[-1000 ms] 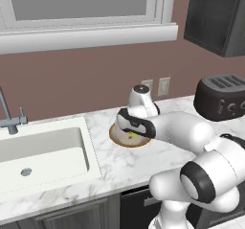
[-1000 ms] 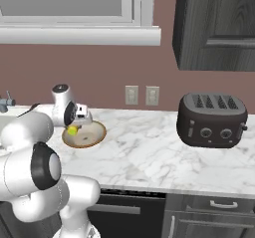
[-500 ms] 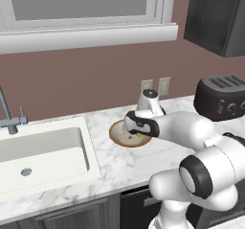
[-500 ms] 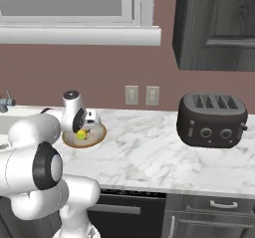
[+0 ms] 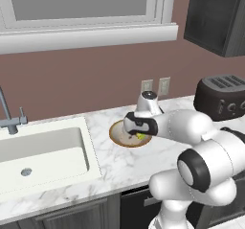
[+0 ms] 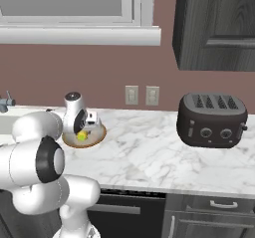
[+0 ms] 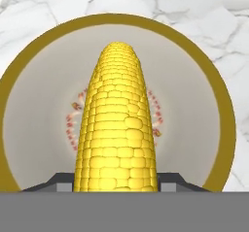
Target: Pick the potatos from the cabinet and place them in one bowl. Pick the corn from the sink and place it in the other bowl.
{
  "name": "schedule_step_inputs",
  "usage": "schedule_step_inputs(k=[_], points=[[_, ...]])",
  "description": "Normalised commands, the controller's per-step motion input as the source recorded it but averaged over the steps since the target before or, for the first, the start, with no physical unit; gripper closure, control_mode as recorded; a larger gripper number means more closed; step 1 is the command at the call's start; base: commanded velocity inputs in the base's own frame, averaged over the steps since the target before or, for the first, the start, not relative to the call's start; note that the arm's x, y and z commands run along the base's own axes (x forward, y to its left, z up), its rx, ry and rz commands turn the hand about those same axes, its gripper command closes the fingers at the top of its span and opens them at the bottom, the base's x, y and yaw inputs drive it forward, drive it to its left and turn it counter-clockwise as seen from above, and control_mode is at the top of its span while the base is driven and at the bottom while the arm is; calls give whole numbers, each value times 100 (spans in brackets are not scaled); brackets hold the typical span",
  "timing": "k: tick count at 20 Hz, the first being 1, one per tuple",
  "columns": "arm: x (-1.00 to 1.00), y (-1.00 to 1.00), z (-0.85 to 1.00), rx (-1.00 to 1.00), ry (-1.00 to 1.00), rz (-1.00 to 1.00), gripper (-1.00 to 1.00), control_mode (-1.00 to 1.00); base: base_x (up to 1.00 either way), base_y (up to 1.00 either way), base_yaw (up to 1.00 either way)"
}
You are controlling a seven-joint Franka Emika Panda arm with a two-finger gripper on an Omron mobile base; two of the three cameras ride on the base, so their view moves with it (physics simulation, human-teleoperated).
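My gripper (image 7: pixel 116 183) is shut on the corn (image 7: pixel 116 124), a yellow cob that runs up the hand view between the two dark fingertips (image 7: pixel 58 180). Directly beneath it lies the other bowl (image 7: pixel 221 109), with a tan rim and pale inside. From the base, the gripper (image 5: pixel 137 129) hangs low over this bowl (image 5: pixel 117 136) on the marble counter, with the corn (image 5: pixel 140 136) just showing. In the right base view the corn (image 6: pixel 82 136) sits within the bowl's rim (image 6: pixel 98 138). The sink (image 5: pixel 43 151) lies to the left. The cabinet (image 6: pixel 219 25) doors are shut. The potatos and the one bowl are out of view.
A dark toaster (image 6: pixel 211 120) stands on the counter to the right, under the cabinet (image 5: pixel 215 15). A grey faucet (image 5: pixel 7 113) rises at the sink's back left. Two wall outlets (image 6: pixel 142 95) sit behind the bowl. Bare marble stretches between bowl and toaster.
The hand has moved slightly right and down over the tan-rimmed bowl, carrying the corn lower into it. The grip has not changed.
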Motion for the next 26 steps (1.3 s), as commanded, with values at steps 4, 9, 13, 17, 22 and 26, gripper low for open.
schedule_step_inputs(k=[4, 9, 13, 17, 22, 26], points=[[0, 0, -22, 0, 1, 0, 100, -100, 0, 0, 0], [0, 0, -13, 0, 0, 0, 100, -100, 0, 0, 0], [0, 0, -24, 0, 0, 0, 100, -100, 0, 0, 0], [0, 0, -22, 0, 5, 0, 100, -100, 0, 0, 0], [0, 0, -1, 0, 5, 0, 100, -100, 0, 0, 0], [0, 5, 0, 0, 1, 0, -100, -100, 0, 0, 0]])
